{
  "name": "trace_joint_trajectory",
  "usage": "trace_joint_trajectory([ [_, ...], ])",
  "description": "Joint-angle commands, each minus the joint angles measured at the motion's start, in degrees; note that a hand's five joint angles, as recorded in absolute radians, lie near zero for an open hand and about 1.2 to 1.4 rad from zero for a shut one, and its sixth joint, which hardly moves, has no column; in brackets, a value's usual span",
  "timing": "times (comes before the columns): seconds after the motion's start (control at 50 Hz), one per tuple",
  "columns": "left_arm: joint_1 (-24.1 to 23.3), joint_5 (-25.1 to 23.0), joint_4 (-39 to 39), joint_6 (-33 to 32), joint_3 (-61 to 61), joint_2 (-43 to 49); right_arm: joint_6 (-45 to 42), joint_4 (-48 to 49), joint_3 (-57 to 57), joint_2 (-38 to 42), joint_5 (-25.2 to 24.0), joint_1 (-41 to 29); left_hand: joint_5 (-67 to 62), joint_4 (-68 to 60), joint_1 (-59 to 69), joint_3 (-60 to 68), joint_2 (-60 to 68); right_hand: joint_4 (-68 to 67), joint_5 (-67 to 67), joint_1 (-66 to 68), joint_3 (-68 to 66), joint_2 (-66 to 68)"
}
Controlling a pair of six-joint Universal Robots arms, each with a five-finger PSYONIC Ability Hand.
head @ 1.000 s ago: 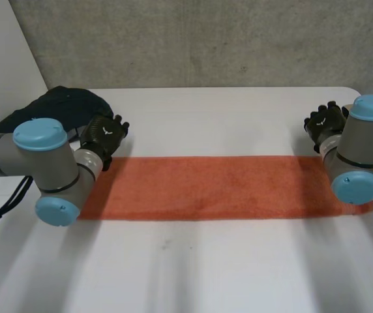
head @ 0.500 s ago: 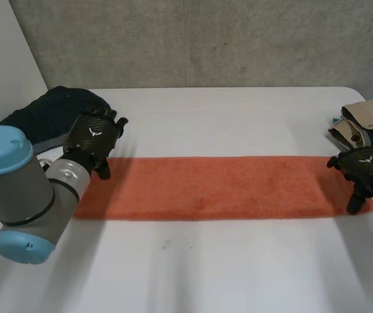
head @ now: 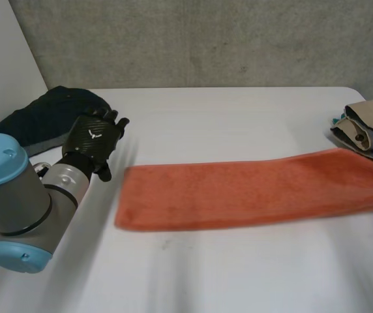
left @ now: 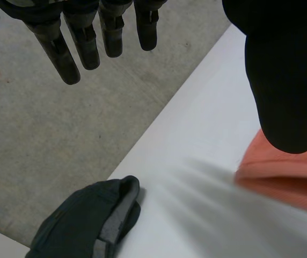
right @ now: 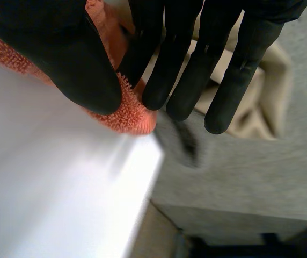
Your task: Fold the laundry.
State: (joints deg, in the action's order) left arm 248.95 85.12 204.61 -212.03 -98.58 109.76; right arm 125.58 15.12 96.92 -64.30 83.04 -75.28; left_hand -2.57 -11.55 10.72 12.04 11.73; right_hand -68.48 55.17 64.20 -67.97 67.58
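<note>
A long orange towel (head: pixel 252 189) lies flat across the white table (head: pixel 238 117), its right end running past the table's right edge. My left hand (head: pixel 94 138) hovers open just left of the towel's left end, touching nothing. In the left wrist view its fingers (left: pixel 83 37) are straight, and the towel's end (left: pixel 287 172) lies beyond the thumb. My right hand (right: pixel 51 59) pinches a corner of the towel (right: pixel 126 115) between thumb and fingers, right at the table's edge.
A dark garment (head: pixel 43 117) is heaped at the table's back left, close behind my left hand, and appears again as the dark garment (left: pixel 83 220). Folded beige clothes (head: pixel 369 127) sit at the right edge; the beige clothes (right: pixel 261 102) lie just beyond my right hand's fingertips.
My right hand came down on the towel's right end, shut on it and pulled it rightward out of the head view. The towel's left end slid away from my left hand.
</note>
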Motion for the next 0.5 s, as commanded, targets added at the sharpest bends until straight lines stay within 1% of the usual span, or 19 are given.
trace_joint_trajectory([
  [0.02, 0.4, 0.14, -0.17, 0.13, -1.35, -3.14, -5.7, 1.48, -1.82, -5.13, -2.44, -5.64, 2.57, 1.55, -0.72, -2.04, -1.73, -11.52, 14.83, 15.8, -12.03, 12.42],
  [0.04, 0.49, 0.14, -0.17, 0.13, -1.61, -3.5, -5.26, 1.84, -2.34, -5.3, -3.14, -7.93, 2.57, 1.55, -0.72, -2.04, -1.73, -11.52, 14.83, 15.8, -12.03, 12.42],
  [0.06, 0.49, 0.14, -0.09, 0.13, -1.88, -3.85, -4.56, 2.88, -3.31, -5.3, -5.07, -12.73, 2.57, 1.55, -0.72, -2.04, -1.73, -11.52, 14.83, 15.8, -12.03, 12.42],
  [0.12, 0.66, 0.14, -0.17, 0.3, -2.76, -5.43, -4.12, 4.82, -4.54, -5.3, -8.06, -20.58, 2.57, 1.55, -0.72, -2.04, -1.73, -11.52, 14.83, 15.8, -12.03, 12.42],
  [0.14, 0.66, 0.14, -0.17, 0.48, -2.93, -5.78, -4.12, 6.4, -5.33, -5.3, -10.34, -25.56, 2.57, 1.55, -0.72, -2.04, -1.73, -11.52, 14.83, 15.8, -12.03, 12.42],
  [0.18, 0.75, 0.14, -0.08, 1.52, -3.63, -6.75, -4.55, 8.25, -5.95, -4.87, -12.72, -30.42, 2.57, 1.55, -0.72, -2.04, -1.73, -11.52, 14.83, 15.8, -12.03, 12.42],
  [0.2, 0.75, 0.05, -0.08, 1.97, -3.9, -7.1, -4.73, 10.0, -6.56, -3.65, -15.08, -35.15, 2.57, 1.55, -0.72, -2.04, -1.73, -11.52, 14.83, 15.8, -12.03, 12.42],
  [0.26, 0.75, 0.05, -0.17, 3.81, -4.69, -8.16, -4.9, 11.85, -7.88, 0.13, -18.26, -41.15, 2.57, 1.55, -0.72, -2.04, -1.73, -11.52, 14.83, 15.8, -12.03, 12.42],
  [0.28, 0.75, 0.05, -0.17, 4.25, -4.87, -8.33, -5.25, 12.3, -9.45, 3.19, -19.75, -45.52, 2.57, 1.55, -0.72, -2.04, -1.73, -11.52, 14.83, 15.8, -12.03, 12.42],
  [0.34, 0.75, -0.04, -0.26, 5.22, -5.22, -8.42, -5.78, 11.86, -12.1, 7.95, -20.38, -51.7, 2.57, 1.55, -0.72, -2.04, -1.73, -11.52, 14.83, 15.8, -12.03, 12.42],
  [0.36, 0.75, 0.05, -0.17, 5.4, -5.31, -8.42, -6.22, 11.16, -13.5, 10.66, -20.47, -54.68, 2.57, 1.55, -0.72, -2.04, -1.73, -11.52, 14.83, 15.8, -12.03, 12.42],
  [0.38, 0.75, -0.04, -0.26, 5.4, -5.39, -8.42, -6.4, 10.64, -14.03, 11.91, -20.47, -55.92, 2.57, 1.55, -0.72, -2.04, -1.73, -11.52, 14.83, 15.8, -12.03, 12.42],
  [0.44, 0.49, -0.04, -0.17, 5.49, -5.4, -8.34, -6.49, 8.36, -15.88, 14.9, -19.86, -58.57, 2.57, 1.55, -0.72, -2.04, -1.73, -11.52, 14.83, 15.8, -12.03, 12.42],
  [0.48, 0.14, -0.04, -0.09, 5.49, -5.22, -8.25, -6.31, 7.21, -16.67, 15.35, -18.89, -58.75, 2.57, 1.55, -0.72, -2.04, -1.73, -11.52, 14.83, 15.8, -12.03, 12.42],
  [0.5, 0.05, -0.04, 0.0, 5.49, -5.05, -8.16, -6.14, 6.77, -16.94, 15.35, -18.36, -58.66, 2.57, 1.55, -0.72, -2.04, -1.73, -3.25, 6.57, 7.53, -3.77, 4.15],
])
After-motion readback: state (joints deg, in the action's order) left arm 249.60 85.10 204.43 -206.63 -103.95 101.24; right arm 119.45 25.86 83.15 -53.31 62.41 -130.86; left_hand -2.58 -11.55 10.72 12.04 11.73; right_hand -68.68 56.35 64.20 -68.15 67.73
